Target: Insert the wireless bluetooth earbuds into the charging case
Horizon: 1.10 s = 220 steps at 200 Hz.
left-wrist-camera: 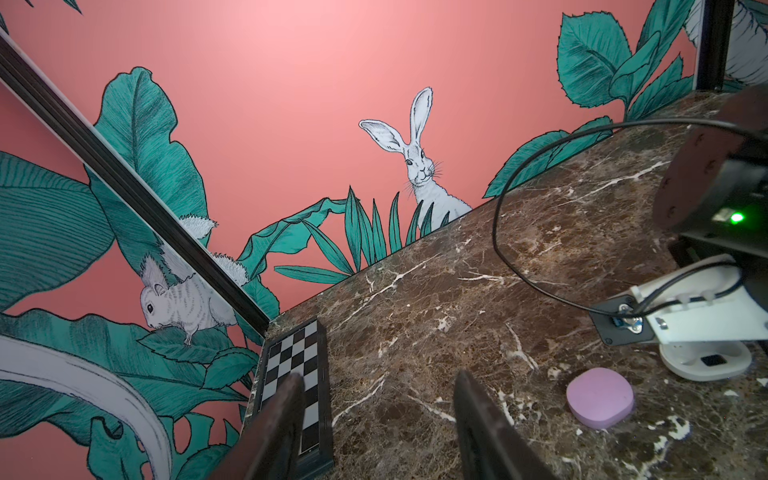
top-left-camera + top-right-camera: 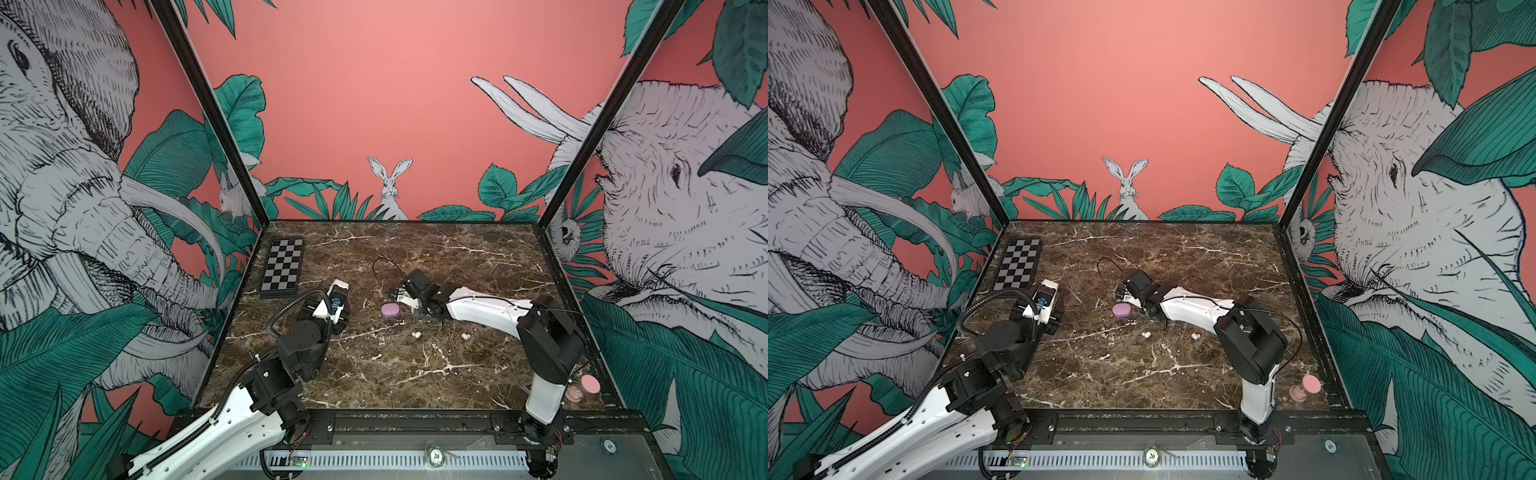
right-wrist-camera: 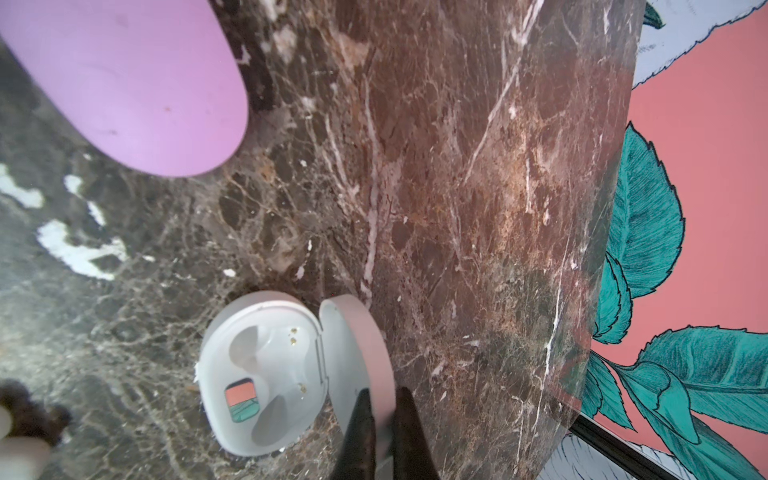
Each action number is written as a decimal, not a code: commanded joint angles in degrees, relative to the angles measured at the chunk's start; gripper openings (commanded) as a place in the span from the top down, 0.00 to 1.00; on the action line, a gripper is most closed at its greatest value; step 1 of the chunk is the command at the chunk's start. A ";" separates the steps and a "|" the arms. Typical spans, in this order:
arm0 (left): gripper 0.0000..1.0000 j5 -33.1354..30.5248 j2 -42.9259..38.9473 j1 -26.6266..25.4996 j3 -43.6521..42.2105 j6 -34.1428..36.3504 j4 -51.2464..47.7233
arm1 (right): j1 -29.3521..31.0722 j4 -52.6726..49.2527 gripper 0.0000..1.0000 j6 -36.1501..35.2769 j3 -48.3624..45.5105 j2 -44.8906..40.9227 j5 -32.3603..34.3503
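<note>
Where the buds lie: two white buds (image 2: 416,334) rest on the table (image 2: 415,390). One is just below centre in both top views. The second bud (image 2: 466,336) is to its right at the same height, close under the right arm's white forearm. Neither touches a case.
White case (image 3: 262,374): open on the table, lower centre of the right wrist view. Its base faces up, with both moulded pockets bare and a small mirrored square beside them. In both top views it sits just above centre, mostly hidden under the right gripper.
Lid (image 3: 357,340): swung open on the hinge along the base's right edge in the right wrist view.
Right gripper (image 3: 382,392): clenched on the lid's rim, one dark finger on each face.
Lilac case (image 2: 390,310): closed and flat on the table, just below-left of the white case in both top views and above-left of the nearer bud. It fills the upper left of the right wrist view.
Left gripper (image 1: 379,376): released and holding nothing, its fingers (image 1: 286,415) spread with only table between them. It is left of centre in both top views, well apart from the cases and buds.
Chessboard (image 2: 282,268): upper left of the table, against the left wall.
</note>
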 commanded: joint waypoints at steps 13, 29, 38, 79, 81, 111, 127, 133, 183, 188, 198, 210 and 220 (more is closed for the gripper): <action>0.42 -0.74 0.06 0.15 -0.77 0.60 1.24 | -0.10 0.82 0.94 -0.22 1.71 1.36 -0.24; 0.42 -0.74 0.07 0.20 -0.70 0.67 1.24 | -0.11 0.48 0.94 -0.12 2.05 1.58 -0.20; 0.42 -0.73 0.04 0.18 -0.78 0.67 1.24 | -0.08 0.59 0.94 -0.17 2.01 1.59 -0.32; 0.42 -0.74 0.19 0.20 -0.76 0.69 1.24 | -0.11 0.17 0.93 -0.28 2.50 2.35 -0.91; 0.42 -0.74 0.16 0.15 -0.74 0.74 1.24 | -0.11 0.12 0.93 -0.23 2.51 2.41 -0.94; 0.42 -0.73 0.26 0.12 -0.77 0.69 1.24 | -0.11 0.26 0.91 -0.30 2.59 2.55 -1.21; 0.42 -0.74 0.33 0.19 -0.79 0.79 1.33 | -0.11 0.00 0.90 -0.21 2.73 2.72 -1.53; 0.42 -0.71 0.38 0.20 -0.74 0.78 1.33 | -0.11 0.04 0.90 -0.21 2.78 2.80 -1.56; 0.42 -0.65 0.42 0.20 -0.79 0.70 1.33 | 0.06 -0.40 0.86 -0.13 3.13 3.40 -1.72; 0.42 -0.65 0.41 0.15 -0.79 0.71 1.33 | 0.14 -0.44 0.85 -0.12 3.13 3.42 -1.66; 0.42 -0.65 0.40 0.20 -0.77 0.75 1.33 | 0.15 -0.48 0.84 -0.12 3.21 3.63 -1.65; 0.42 -0.65 0.33 0.19 -0.73 0.78 1.33 | 0.36 -0.76 0.83 -0.13 3.37 3.69 -1.56; 0.42 -0.74 0.27 0.13 -0.78 0.78 1.32 | 0.40 -0.87 0.82 -0.12 3.48 3.77 -1.39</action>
